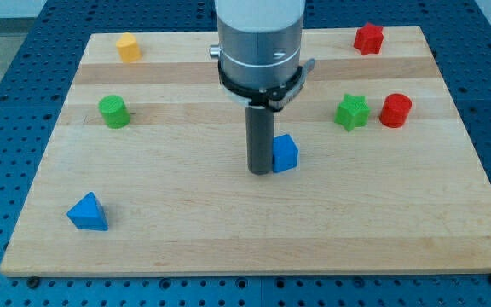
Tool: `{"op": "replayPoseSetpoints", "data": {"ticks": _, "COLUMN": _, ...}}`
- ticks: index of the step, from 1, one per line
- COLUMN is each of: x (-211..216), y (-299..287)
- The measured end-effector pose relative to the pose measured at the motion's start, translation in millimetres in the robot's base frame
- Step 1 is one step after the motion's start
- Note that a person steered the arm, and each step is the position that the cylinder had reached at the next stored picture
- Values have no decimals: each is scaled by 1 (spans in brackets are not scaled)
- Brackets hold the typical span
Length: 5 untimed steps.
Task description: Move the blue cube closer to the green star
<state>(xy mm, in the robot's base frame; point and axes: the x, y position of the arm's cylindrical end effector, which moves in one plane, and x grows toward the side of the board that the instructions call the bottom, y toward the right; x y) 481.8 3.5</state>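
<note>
The blue cube [285,153] sits near the middle of the wooden board [186,230]. The green star [352,112] lies up and to the right of it, with a gap of bare board between them. My tip [260,170] rests on the board right against the cube's left side, partly covering its left edge. The dark rod rises from there to the grey arm body [258,38] at the view's top.
A red cylinder [395,111] stands just right of the green star. A red star [368,38] is at the top right, a yellow block [128,48] at the top left, a green cylinder [113,112] at the left, a blue triangle [88,212] at the bottom left.
</note>
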Motion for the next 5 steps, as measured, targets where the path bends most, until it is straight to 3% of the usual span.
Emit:
{"op": "replayPoseSetpoints", "data": {"ticks": 1, "x": -15, "y": 4}}
{"op": "replayPoseSetpoints", "data": {"ticks": 3, "x": 27, "y": 9}}
{"op": "replayPoseSetpoints", "data": {"ticks": 5, "x": 10, "y": 32}}
